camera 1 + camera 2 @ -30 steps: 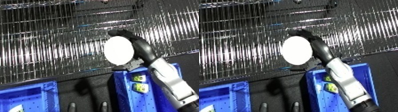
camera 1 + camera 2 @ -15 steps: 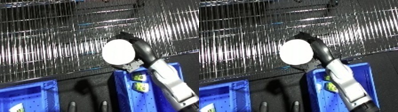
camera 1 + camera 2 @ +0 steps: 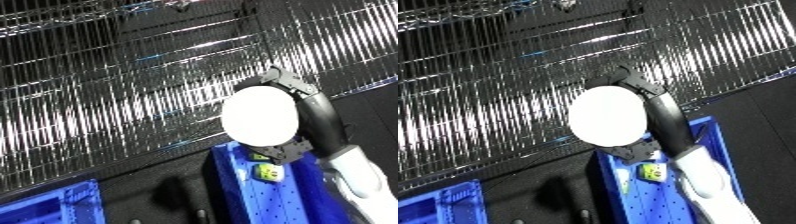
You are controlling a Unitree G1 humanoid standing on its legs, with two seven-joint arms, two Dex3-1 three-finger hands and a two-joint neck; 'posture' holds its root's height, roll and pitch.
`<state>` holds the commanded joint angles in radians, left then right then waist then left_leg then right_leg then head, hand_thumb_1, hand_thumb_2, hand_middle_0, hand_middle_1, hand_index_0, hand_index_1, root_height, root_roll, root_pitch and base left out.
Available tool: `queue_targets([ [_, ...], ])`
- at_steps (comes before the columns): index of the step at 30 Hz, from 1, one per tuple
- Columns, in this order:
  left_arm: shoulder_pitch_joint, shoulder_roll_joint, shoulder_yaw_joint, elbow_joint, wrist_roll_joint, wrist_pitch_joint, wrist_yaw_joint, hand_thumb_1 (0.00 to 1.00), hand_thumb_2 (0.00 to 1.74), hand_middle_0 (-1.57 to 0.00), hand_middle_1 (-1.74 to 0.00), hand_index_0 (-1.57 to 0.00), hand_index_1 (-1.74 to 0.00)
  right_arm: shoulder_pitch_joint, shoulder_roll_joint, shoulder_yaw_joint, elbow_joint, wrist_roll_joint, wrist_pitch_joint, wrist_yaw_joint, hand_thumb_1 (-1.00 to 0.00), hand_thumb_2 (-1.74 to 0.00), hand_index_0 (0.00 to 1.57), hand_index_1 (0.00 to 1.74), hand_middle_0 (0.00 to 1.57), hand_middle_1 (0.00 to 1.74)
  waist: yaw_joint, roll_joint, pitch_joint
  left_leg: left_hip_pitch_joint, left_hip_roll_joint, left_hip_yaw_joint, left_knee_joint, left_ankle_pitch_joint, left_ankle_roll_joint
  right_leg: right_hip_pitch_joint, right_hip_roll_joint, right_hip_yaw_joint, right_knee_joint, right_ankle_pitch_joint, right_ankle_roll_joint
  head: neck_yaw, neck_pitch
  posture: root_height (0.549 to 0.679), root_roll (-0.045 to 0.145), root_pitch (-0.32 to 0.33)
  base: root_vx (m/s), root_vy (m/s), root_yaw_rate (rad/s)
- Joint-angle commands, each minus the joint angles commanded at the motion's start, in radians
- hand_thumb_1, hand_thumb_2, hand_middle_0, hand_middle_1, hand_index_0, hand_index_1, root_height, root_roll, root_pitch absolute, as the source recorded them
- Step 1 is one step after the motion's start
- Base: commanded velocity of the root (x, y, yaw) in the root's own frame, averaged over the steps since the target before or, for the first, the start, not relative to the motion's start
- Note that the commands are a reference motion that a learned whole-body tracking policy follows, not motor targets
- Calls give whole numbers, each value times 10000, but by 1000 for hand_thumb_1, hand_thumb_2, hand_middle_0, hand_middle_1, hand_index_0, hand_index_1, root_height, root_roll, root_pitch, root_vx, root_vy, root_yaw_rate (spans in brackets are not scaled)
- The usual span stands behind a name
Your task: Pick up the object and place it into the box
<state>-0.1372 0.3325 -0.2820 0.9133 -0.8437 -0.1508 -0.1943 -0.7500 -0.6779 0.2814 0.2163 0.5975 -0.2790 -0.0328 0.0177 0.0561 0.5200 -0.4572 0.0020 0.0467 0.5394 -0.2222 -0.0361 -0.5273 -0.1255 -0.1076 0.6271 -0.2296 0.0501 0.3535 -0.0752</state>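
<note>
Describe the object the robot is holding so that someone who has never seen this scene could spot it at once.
Start at the shiny wire rack filling the upper part of the view. In front of its lower right part, above the far end of the blue bin, the black right hand curls round a white disc-like object. It is the only plain white, rounded thing among dark and blue surroundings.

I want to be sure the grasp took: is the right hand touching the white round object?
Touching. In the left eye view the right hand curls round the white round object, black fingers showing at its top and bottom edges, holding it up above the blue bin.
</note>
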Motion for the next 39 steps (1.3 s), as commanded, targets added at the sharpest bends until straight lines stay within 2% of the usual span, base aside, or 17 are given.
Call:
queue_targets([
  [4,85,-82,233,91,6,-80,17,0,0,0,0,0,0,920,-76,-749,-657,-177,-391,-446,-950,-1653,1492,1653,1492,1653,-269,-107,0,135,56,126,57,-93,5,119,70,110,-71,24,22,205,88,649,64,114,-11,11,-170],
  [7,72,-139,401,164,-62,-69,83,0,0,0,0,0,0,1581,-36,-1182,-770,-303,-678,-1064,-950,-1653,1492,1653,1492,1653,-469,-176,0,244,98,226,114,-183,20,208,139,196,-73,7,31,822,270,649,61,108,-1,18,-187],
  [11,38,-291,498,306,-167,-108,228,0,0,0,0,0,0,2363,178,-1521,-228,37,-934,-1597,-950,-1653,1492,1653,1492,1653,-681,-258,0,368,145,314,201,-324,48,341,221,273,-66,-34,29,1991,512,649,58,99,10,29,-204],
  [14,44,-412,423,308,-240,-214,350,0,0,0,0,0,0,2815,251,-1529,609,310,-933,-1468,-950,-1653,1492,1653,1492,1653,-767,-285,0,418,166,350,244,-402,59,400,265,313,-39,-57,18,2850,791,649,56,95,13,26,-154],
  [17,65,-468,271,241,-285,-294,455,0,0,0,0,0,0,3070,77,-1396,1681,653,-803,-1189,-950,-1653,1492,1653,1492,1653,-781,-263,0,470,151,369,223,-432,70,438,277,333,-43,-49,12,3692,1007,650,57,92,3,16,-71],
  [24,101,-368,-100,495,-432,-414,206,0,0,0,0,0,0,3114,-346,-1438,4768,2374,-418,-175,-950,-1653,1492,1653,1492,1653,-647,-25,0,570,12,329,107,-426,51,517,229,319,-182,13,3,5380,1299,651,60,89,-11,7,7],
  [30,-50,-337,-310,925,-430,-455,-173,0,0,0,0,0,0,2742,-63,-2108,8123,4142,484,1220,-650,-1131,1020,1131,1020,1131,-444,216,0,566,-125,233,136,-451,114,534,216,307,-178,18,-32,6221,1097,651,62,83,-3,1,40],
  [34,-167,-369,-430,1112,-355,-461,-289,0,0,0,0,0,0,2473,69,-2264,9405,4015,587,1283,-450,-783,706,783,706,783,-321,306,0,516,-237,139,172,-447,162,502,224,290,-155,72,-39,6402,824,650,63,80,3,-25,69],
  [39,-213,-361,-524,1145,-367,-384,-320,0,0,0,0,0,0,2228,127,-2172,9957,3669,445,1243,-200,-348,314,348,314,348,-262,369,0,499,-336,45,168,-406,188,457,246,289,-109,121,-30,6452,600,650,64,77,5,-11,46],
])
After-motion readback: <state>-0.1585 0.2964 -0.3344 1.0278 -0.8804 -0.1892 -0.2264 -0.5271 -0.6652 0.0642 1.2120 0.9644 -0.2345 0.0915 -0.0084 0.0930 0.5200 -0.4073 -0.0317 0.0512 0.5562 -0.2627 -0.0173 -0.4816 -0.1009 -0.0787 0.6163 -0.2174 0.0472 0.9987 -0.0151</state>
